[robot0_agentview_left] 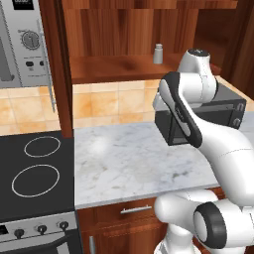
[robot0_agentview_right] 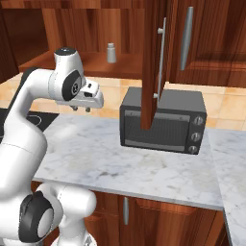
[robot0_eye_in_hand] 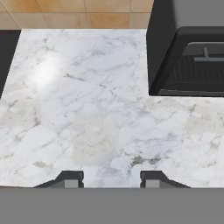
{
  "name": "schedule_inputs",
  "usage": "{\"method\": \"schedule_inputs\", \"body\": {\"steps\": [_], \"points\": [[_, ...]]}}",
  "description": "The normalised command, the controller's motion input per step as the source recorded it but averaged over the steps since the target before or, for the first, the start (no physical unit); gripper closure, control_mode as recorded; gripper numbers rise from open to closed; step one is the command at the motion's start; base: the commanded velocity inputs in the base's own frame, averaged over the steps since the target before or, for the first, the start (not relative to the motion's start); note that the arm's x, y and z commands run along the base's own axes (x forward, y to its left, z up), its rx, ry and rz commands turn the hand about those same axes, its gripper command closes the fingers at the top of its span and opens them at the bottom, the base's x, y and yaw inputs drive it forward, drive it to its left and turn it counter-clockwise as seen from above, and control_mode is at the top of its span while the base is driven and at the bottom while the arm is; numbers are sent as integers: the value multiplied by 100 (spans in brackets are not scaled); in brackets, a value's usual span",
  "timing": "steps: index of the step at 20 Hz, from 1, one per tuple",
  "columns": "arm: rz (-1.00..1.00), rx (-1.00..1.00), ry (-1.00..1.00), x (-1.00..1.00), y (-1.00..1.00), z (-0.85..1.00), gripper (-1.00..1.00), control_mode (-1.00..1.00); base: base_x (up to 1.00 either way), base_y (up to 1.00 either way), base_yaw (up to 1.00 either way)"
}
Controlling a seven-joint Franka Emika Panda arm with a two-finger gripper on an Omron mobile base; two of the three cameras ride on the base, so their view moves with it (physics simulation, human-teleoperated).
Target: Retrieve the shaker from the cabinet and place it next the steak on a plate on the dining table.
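The small pale grey shaker [robot0_agentview_left: 158, 53] [robot0_agentview_right: 111, 53] stands upright on the shelf of the reddish-brown cabinet [robot0_agentview_left: 114, 68] [robot0_agentview_right: 91, 63], whose door is swung open. My gripper [robot0_agentview_right: 81, 109] [robot0_eye_in_hand: 111, 179] hangs below and in front of that shelf, pointing down at the marble counter [robot0_eye_in_hand: 87, 109]. Its fingertips are apart and there is nothing between them. The steak, the plate and the dining table are out of view.
A black toaster oven [robot0_agentview_left: 225, 111] [robot0_agentview_right: 163, 120] [robot0_eye_in_hand: 192, 61] sits on the counter right of the gripper. The open cabinet door [robot0_agentview_right: 151, 62] with its metal handle hangs in front of the oven. A black stovetop [robot0_agentview_left: 34, 173] lies to the left, under a microwave [robot0_agentview_left: 22, 39].
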Motion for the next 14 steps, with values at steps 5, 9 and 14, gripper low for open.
{"method": "schedule_inputs", "body": {"steps": [5,9,14], "points": [[0,0,-3,-6,-5,3,-100,-100,0,0,0],[0,0,-15,-12,-18,18,-100,-100,0,0,0],[0,1,-19,-13,-26,31,-100,-100,0,0,0]]}}
